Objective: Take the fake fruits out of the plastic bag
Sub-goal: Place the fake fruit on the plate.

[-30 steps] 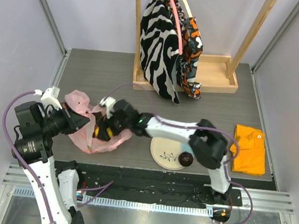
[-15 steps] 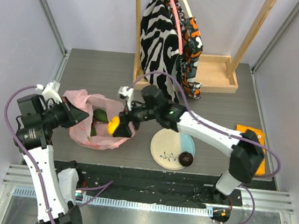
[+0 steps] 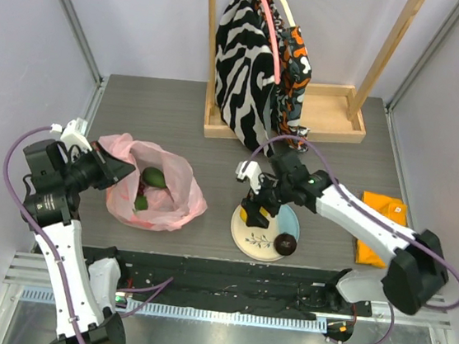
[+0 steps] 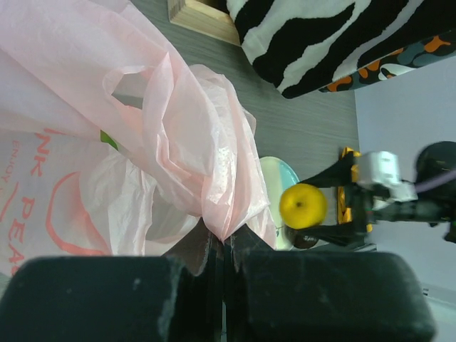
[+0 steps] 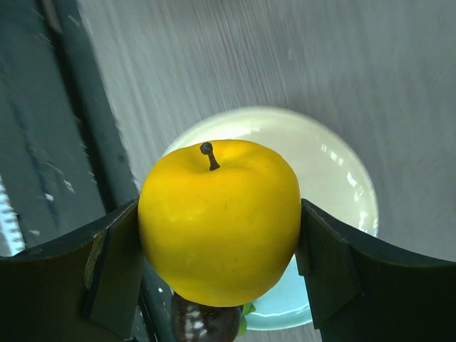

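The pink plastic bag (image 3: 159, 205) (image 4: 178, 142) lies open at the table's left. Inside it show a green avocado (image 3: 153, 177) and a smaller green fruit (image 3: 140, 204). My left gripper (image 3: 118, 170) (image 4: 224, 246) is shut on a pinched fold of the bag's rim. Over the round cream-and-blue plate (image 3: 256, 243) (image 5: 320, 171), my right gripper (image 3: 254, 212) (image 5: 219, 235) is shut on a yellow round fruit (image 3: 244, 215) (image 5: 219, 221) (image 4: 303, 205), stem up. A dark maroon fruit (image 3: 286, 244) (image 5: 206, 320) rests on the plate's near right part.
A wooden rack (image 3: 335, 118) stands at the back, with a zebra-striped cloth bag (image 3: 241, 65) hanging from it. A folded orange cloth (image 3: 383, 229) lies at the right edge. Walls close in the left and right sides.
My right gripper came out of the bag with the yellow fruit and carried it rightward to above the plate. The left gripper kept its hold on the bag.
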Available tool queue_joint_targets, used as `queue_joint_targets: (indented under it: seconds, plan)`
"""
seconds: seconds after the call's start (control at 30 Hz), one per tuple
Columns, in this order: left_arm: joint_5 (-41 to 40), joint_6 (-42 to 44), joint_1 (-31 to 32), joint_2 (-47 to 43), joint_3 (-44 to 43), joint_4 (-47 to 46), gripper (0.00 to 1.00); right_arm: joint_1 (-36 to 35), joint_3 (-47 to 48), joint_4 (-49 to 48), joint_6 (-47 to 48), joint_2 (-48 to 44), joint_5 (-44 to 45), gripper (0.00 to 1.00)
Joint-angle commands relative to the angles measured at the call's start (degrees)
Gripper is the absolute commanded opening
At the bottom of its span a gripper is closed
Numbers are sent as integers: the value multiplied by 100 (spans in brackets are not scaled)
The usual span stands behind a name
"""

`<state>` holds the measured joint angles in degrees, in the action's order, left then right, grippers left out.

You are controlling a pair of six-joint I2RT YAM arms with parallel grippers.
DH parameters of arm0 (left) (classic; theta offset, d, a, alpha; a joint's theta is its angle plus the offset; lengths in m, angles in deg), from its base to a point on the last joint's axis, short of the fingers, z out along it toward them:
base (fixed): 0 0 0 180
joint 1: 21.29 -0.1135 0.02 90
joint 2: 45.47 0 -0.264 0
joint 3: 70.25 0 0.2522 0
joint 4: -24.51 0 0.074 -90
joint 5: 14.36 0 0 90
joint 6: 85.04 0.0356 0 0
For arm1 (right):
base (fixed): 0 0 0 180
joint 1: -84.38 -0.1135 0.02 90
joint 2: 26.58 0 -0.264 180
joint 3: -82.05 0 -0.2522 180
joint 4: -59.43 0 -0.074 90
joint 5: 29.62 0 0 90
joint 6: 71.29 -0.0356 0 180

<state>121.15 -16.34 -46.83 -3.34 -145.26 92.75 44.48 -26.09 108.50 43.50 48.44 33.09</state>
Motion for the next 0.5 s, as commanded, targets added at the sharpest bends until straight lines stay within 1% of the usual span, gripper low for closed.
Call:
queue_joint_targets:
  seconds: [0.0, 0.07, 0.13, 0.37, 0.47]
  plan:
    - [142, -138, -39, -3, -176, -289, 0, 96, -115, -33, 271, 634, 811, 61]
    - [142, -146, -39, -20, -150, -280, 0, 114, -194, -270, 210, 890, 1337, 61]
    - [124, -164, -39, -90, -115, -262, 0, 201, -238, -410, 148, 1119, 1410, 61]
    - [124, -129, -39, -231, -36, -139, 0, 377, -370, -507, 219, 1313, 1709, 62]
    - [141, -155, -39, -223, -9, -166, 0, 413, -388, -516, 201, 1392, 1745, 67]
